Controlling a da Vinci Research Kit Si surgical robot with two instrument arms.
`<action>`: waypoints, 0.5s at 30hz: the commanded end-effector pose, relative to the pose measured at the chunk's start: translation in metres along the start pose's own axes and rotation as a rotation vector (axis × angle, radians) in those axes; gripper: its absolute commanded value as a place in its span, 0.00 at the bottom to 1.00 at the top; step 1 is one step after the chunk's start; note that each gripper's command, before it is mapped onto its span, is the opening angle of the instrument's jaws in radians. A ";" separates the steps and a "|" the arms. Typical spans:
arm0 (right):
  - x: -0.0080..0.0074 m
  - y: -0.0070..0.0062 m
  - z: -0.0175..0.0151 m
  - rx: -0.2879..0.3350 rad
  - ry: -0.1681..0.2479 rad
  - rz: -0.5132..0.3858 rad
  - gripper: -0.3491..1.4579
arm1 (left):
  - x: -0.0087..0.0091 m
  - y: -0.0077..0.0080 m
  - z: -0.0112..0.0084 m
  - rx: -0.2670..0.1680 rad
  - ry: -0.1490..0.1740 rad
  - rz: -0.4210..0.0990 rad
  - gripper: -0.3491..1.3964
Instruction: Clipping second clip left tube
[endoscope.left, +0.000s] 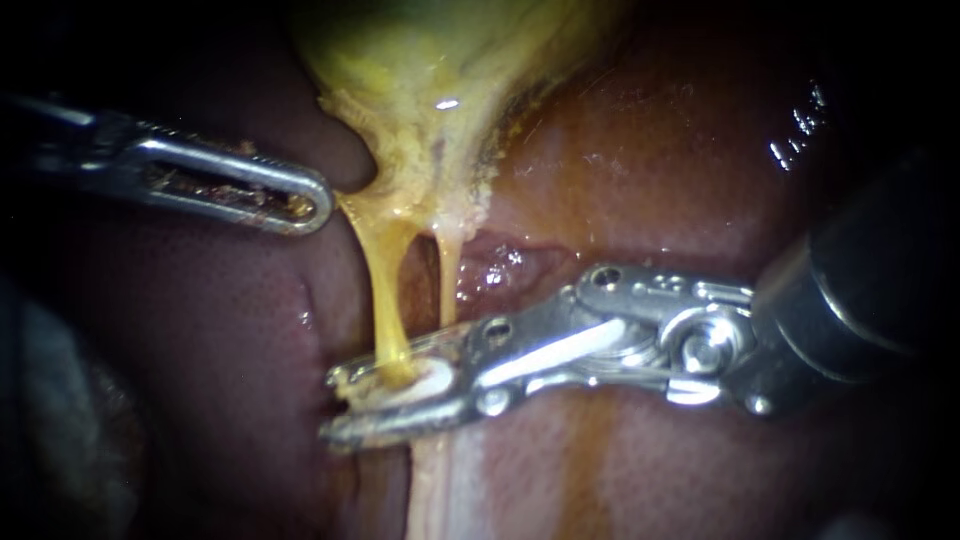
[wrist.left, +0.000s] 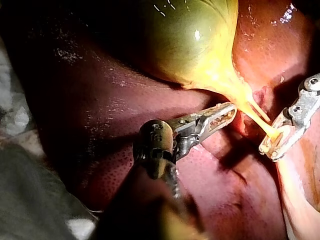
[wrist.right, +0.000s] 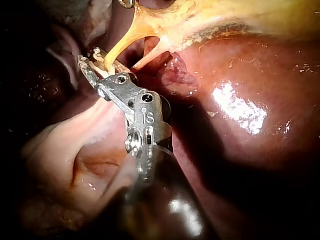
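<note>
**White clip held on the left tube**

In from the right with the right instrument (endoscope.left: 335, 405), low across the dark red liver (endoscope.left: 650, 150). Clamped from two sides on a white clip (endoscope.left: 432, 380), with only a narrow gap between the jaws. Caught in that same bite, the left tube (endoscope.left: 385, 290): a yellow strand hanging from the neck of the gallbladder (endoscope.left: 430, 60) straight down into the jaws, near their tips. Just beside it, toward the hinge, the thinner right tube (endoscope.left: 447, 275), lost from sight behind the upper jaw. Impossible to tell whether inside the bite or behind it.

In from the left with the left instrument (endoscope.left: 318, 205), well above the clip. Jaws pressed together, no tissue visible between them, tip just beside the gallbladder neck at the top of the left tube. Touching it or just short of it: cannot tell.

In the left wrist view, closed jaws alongside the stretched yellow neck, with the other instrument ahead and the strand ending in its bite. In the right wrist view, two pale strands fanning out from the gallbladder, one entering the jaws, the other passing beside them over the liver.
</note>
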 end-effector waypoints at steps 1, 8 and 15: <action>0.0000 0.0000 0.0000 0.000 -0.001 0.017 0.13 | 0.0000 0.0000 0.0000 0.000 0.000 0.000 0.00; -0.0006 -0.0001 -0.0006 0.031 -0.023 0.158 0.00 | -0.0001 -0.0001 0.0001 -0.002 -0.001 0.001 0.00; -0.0008 0.0000 -0.0005 0.063 -0.047 0.147 0.00 | -0.0001 -0.0002 0.0002 -0.002 -0.001 0.001 0.00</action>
